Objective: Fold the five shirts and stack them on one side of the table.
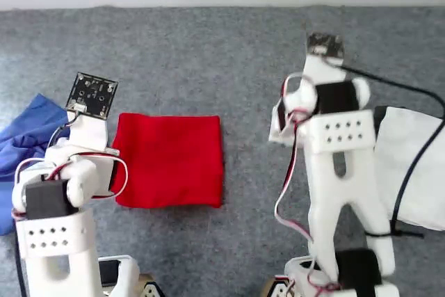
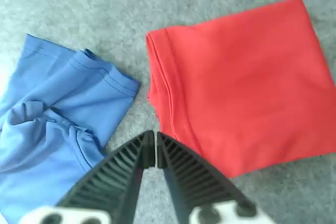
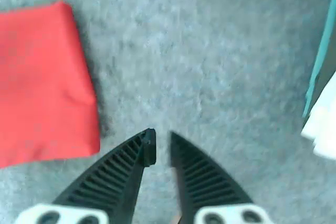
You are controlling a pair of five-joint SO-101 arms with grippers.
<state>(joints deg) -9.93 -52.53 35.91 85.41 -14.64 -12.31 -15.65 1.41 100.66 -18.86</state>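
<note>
Three shirts from up high: a red shirt (image 1: 170, 160) folded square on the grey worktop (image 1: 243, 53) between the two arms, a blue shirt (image 1: 28, 137) rumpled on the outer side of the left arm, and a white shirt (image 1: 410, 165) outboard of the right arm. A dark cable runs over that white cloth. I'd watch it, because a swing of the arm could snag it and drag the fabric.

Left wrist view now. The left pincer (image 2: 155, 142) is closed tip to tip with nothing in it, poised over bare worktop. The red shirt (image 2: 236, 82) lies just ahead to one side and the blue shirt (image 2: 58, 108) just ahead to the other. The danger is clear. The gap between them is narrow, so a sloppy lunge for the blue could catch the red's layered edge and peel the fold open. The blue is bunched, so a pinch may lift one layer only.

Right wrist view. The right pincer (image 3: 160, 141) is parted a crack and holds nothing. The red shirt (image 3: 44, 82) sits ahead and to one side, and a white edge (image 3: 323, 129) lies well off on the other. A low pass here would nudge the red corner askew.
</note>
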